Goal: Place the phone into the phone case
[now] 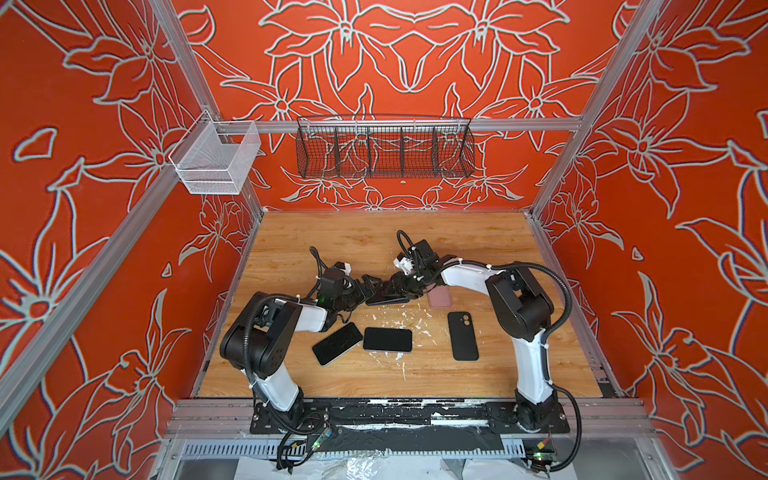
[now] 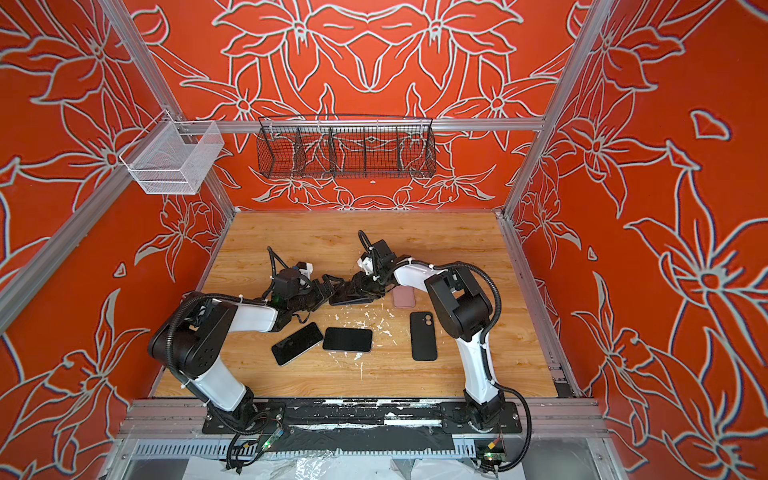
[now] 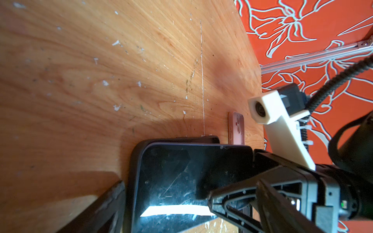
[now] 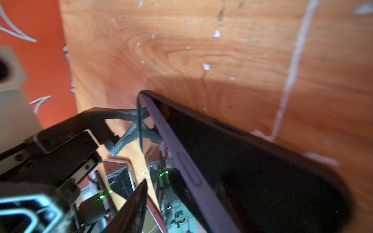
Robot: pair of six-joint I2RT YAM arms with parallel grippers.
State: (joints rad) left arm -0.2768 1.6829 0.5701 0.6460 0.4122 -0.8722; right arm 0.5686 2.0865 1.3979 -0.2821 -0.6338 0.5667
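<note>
Wooden table, centre: phone, tilted and part-seated in black case, long axis left-to-right between the arms; left gripper spread wide at one end, right gripper parted astride the other.

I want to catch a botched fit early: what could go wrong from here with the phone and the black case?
1. The phone is not seated: its purple side shows above the black case. The right gripper has its jaws apart, so that side may spring out.
2. The left gripper is wide open beside the case; a push could slide it instead of pressing the phone in.
3. The pink case lies close to the right and might get knocked.
</note>
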